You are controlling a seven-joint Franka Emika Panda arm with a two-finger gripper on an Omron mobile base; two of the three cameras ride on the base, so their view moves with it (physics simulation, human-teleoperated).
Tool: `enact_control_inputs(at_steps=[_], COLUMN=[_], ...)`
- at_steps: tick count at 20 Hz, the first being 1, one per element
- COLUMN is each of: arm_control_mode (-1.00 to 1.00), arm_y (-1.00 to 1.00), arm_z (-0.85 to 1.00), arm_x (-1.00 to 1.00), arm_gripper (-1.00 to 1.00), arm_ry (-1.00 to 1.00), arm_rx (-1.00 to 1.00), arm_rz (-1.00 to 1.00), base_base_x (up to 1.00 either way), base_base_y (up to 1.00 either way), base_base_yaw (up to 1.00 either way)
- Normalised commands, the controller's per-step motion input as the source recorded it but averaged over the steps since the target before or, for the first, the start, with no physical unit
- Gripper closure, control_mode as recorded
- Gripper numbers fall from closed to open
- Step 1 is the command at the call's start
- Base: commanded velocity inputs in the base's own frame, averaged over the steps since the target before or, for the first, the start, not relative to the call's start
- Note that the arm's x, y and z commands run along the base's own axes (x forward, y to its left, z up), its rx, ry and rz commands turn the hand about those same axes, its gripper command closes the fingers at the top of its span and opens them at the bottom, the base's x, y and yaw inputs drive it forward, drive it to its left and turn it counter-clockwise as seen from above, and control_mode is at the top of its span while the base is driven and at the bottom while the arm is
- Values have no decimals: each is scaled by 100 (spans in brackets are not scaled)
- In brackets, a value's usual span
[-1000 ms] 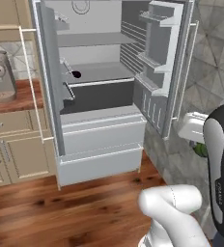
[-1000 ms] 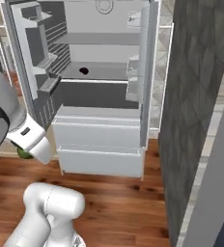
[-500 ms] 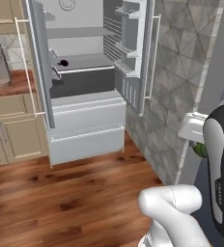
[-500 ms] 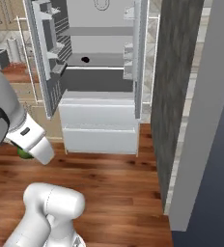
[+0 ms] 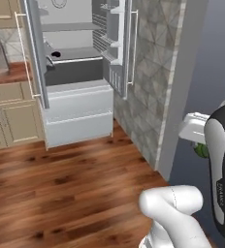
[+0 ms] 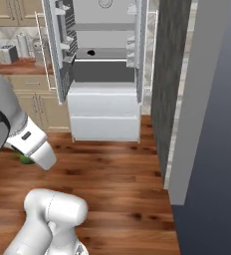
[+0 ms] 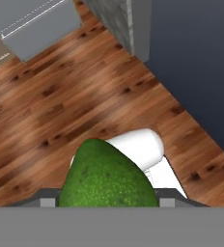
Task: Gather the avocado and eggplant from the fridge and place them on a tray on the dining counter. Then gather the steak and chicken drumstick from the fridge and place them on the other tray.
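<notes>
Wood floor (image 7: 46,106) passes under the hand, where the gripper (image 7: 109,200) is pinching the avocado (image 7: 108,181), green bulk between the fingertips. Farther off, the open fridge (image 5: 80,72) sits smaller and further left than a second ago: the base has backed away and turned. Judgement: first item retrieved, transit toward the dining-counter tray under way; eggplant, steak and drumstick remain.

The fridge (image 5: 78,72) stands open at the upper left of the left base view, a tabletop (image 5: 10,75) to its left and a wall (image 5: 155,82) to its right. On its middle shelf (image 6: 105,54) lies a small item (image 6: 91,52), perhaps the eggplant. In the hand view the avocado (image 7: 106,178) sits at bottom centre above the floor (image 7: 51,111).
</notes>
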Motion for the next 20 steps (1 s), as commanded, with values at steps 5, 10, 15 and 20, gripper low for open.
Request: enact_control_inputs(at_steps=[5,10,15,20], arm_control_mode=[100,100,100,100], arm_y=[0,0,0,0], arm_z=[0,0,0,0], arm_x=[0,0,0,0], arm_gripper=[100,100,100,100], arm_ry=[0,0,0,0], arm_rx=[0,0,0,0], arm_rz=[0,0,0,0], base_base_x=[-100,-100,-100,-100], base_base_y=[31,37,37,36], base_base_yaw=[-3,-4,-3,-1])
